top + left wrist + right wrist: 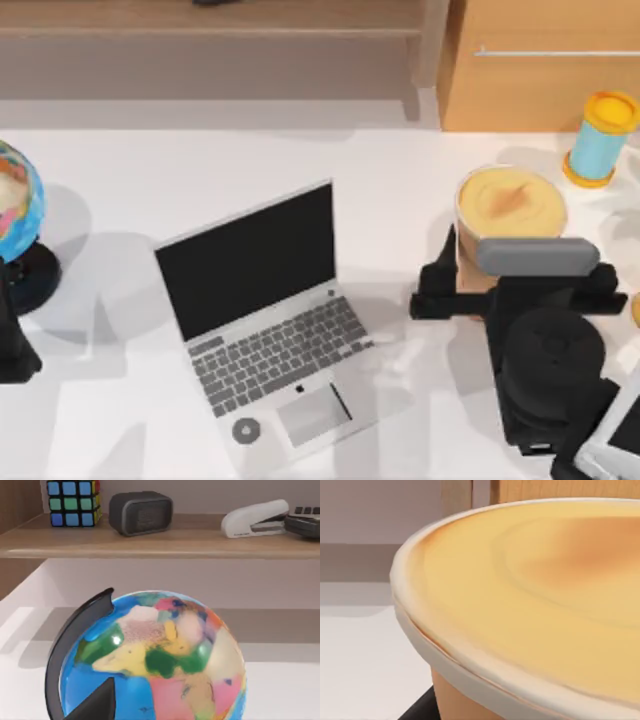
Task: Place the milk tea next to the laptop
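Observation:
The milk tea (510, 203), a wide orange-tan cup with a creamy yellow top, stands at the table's right side. Its rim and top (535, 595) loom very close in the right wrist view. My right gripper (518, 262) straddles the cup from the near side, one dark finger (447, 262) pressed against its left wall, still open around the cup. The laptop (262, 320), silver-grey with a black screen, lies open in the middle, to the left of the cup with a gap between them. My left gripper (10, 335) is parked at the table's left edge.
A colourful globe (15, 215) (160, 665) stands at the far left by the left arm. A light-blue cylinder with yellow ends (600, 140) sits behind the cup. A wooden cabinet (540, 70) and a shelf (160, 542) run along the back. White table (420, 400) shows between laptop and cup.

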`<state>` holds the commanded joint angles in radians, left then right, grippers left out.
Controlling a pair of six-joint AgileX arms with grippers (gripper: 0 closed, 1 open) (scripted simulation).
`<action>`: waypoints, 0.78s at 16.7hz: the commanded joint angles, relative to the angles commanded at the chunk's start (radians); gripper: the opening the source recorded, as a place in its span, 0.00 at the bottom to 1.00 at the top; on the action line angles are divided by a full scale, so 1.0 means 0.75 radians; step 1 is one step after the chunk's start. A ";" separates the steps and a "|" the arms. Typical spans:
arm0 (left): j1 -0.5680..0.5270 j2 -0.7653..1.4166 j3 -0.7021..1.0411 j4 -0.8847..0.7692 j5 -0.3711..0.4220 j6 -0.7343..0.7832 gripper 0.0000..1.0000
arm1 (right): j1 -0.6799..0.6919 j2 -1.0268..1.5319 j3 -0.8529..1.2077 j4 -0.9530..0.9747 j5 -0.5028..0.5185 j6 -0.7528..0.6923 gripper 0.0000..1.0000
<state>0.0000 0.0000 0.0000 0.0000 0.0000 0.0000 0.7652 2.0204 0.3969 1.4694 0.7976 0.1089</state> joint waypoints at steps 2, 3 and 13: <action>0.000 0.000 0.000 0.000 0.000 0.000 1.00 | 0.000 -0.027 -0.002 -0.028 -0.001 0.000 0.00; 0.000 0.000 0.000 0.000 0.000 0.000 1.00 | -0.001 -0.043 -0.003 -0.045 -0.001 0.001 0.00; 0.000 0.000 0.000 0.000 0.000 0.000 1.00 | 0.030 -0.123 0.042 -0.045 0.016 0.009 0.00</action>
<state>0.0000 0.0000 0.0000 0.0000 0.0000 0.0000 0.7878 1.9278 0.4281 1.4357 0.8094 0.1156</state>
